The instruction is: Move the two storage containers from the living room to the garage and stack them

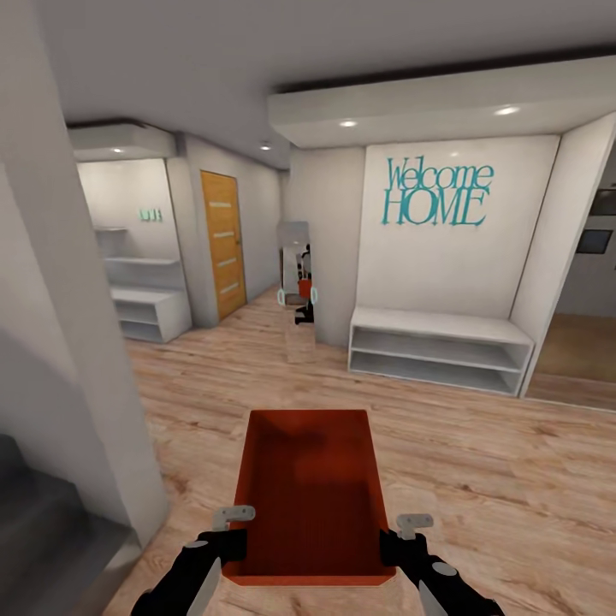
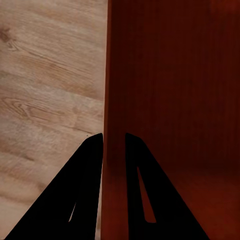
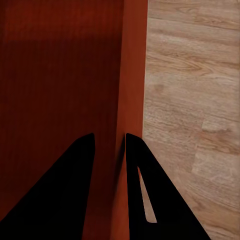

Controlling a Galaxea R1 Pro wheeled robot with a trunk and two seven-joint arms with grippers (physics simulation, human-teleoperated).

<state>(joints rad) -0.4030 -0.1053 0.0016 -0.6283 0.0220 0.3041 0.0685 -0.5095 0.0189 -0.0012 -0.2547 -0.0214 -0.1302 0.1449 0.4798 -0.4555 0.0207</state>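
One storage container [image 1: 312,496] is carried in front of the trunk, open top up, roughly level, above the wood plank floor [image 1: 513,479] of an entry hall. It appears empty.

Left gripper [image 1: 229,541] is closed on the container's left wall; in the left wrist view the gripper [image 2: 114,145] is seen straddling that wall, one finger inside, one outside. Right gripper [image 1: 402,541] is clamped the same way on the right wall, confirmed in the right wrist view [image 3: 110,142]. Both holds sit near the end closest to the robot.

Handling, judged: thin plain walls, likely light and fairly stiff, but smooth, so slip in a pinch is possible. With both holds at the near end, the far end is cantilevered; sag or pivot is to be expected under quick base moves. Equal height on both sides is advised.

Surroundings: a pillar [image 1: 77,359] close on the left, a white shelf bench [image 1: 441,349] under the "Welcome HOME" sign [image 1: 438,192] ahead right, a wooden door [image 1: 222,244] ahead left, a second low white shelf unit [image 1: 152,315] beside it. A tall mirror [image 1: 295,274] at the wall corner probably reflects the robot; too small to be sure. The path straight ahead looks open.
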